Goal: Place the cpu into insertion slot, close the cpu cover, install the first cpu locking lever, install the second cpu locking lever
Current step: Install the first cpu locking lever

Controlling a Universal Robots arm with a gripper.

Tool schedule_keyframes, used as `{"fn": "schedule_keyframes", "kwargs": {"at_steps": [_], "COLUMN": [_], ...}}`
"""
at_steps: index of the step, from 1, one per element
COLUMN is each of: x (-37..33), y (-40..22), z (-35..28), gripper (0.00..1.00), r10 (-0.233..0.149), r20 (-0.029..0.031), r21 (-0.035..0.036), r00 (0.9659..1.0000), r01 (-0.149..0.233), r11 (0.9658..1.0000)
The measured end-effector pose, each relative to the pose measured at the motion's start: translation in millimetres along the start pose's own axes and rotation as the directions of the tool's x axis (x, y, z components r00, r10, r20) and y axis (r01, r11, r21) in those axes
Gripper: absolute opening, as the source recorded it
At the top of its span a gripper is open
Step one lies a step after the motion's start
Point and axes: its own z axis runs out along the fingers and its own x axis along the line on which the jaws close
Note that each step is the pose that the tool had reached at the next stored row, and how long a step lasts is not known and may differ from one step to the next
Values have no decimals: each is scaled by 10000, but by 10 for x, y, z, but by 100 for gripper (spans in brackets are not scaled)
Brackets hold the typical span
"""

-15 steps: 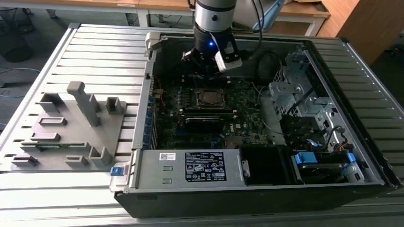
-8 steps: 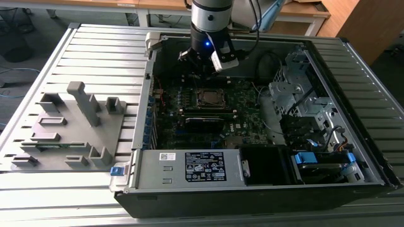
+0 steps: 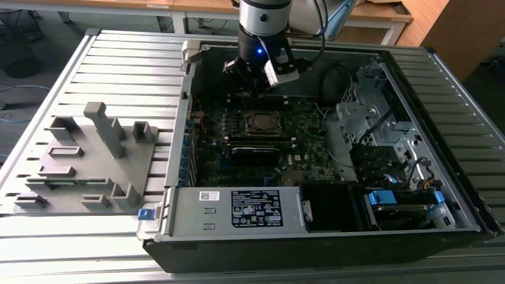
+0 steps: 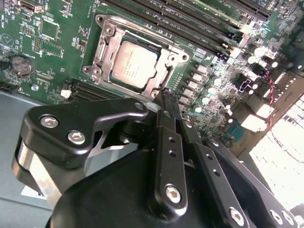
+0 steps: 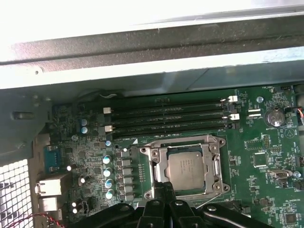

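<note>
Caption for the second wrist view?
Shut gripper poised beside the cpu cover, which lies closed over the seated cpu.

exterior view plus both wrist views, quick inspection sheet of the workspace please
surface: slatted metal table, open computer case on it
job's things: cpu seated in insertion slot, cpu cover down around it
clutter: grey fixture tray beside the case
grippers: hand shut, tips by the cover's edge, nothing seen held
cables: black cables inside the case, red wires by the board's edge
surroundings: wooden desks beyond the table
</note>
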Motion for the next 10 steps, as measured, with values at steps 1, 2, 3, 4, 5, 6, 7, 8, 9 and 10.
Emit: {"fn": "schedule_keyframes", "kwargs": {"at_steps": [1, 2, 3, 4, 5, 6, 7, 8, 9, 10], "x": [0, 0, 5, 15, 33, 55, 80, 106, 131, 156], "y": [0, 0, -1, -2, -5, -7, -10, -13, -16, -18], "z": [0, 0, -1, -1, -1, 0, 2, 2, 2, 3], "gripper": [11, 11, 11, 11, 11, 11, 11, 11, 11, 11], "r10": [0, 0, 1, 1, 0, -1, -1, -1, 1, 0], "r20": [0, 0, 0, -1, -1, 0, 1, 2, 2, 3], "r21": [0, -1, 1, 3, 3, 2, 2, 2, 2, 2], "r00": [10000, 10000, 10000, 10000, 10000, 10000, 10000, 10000, 10000, 10000], "r01": [0, 0, -1, -1, 0, 1, 1, 1, -1, 0], "r11": [10000, 10000, 10000, 10000, 10000, 10000, 10000, 10000, 10000, 10000]}}
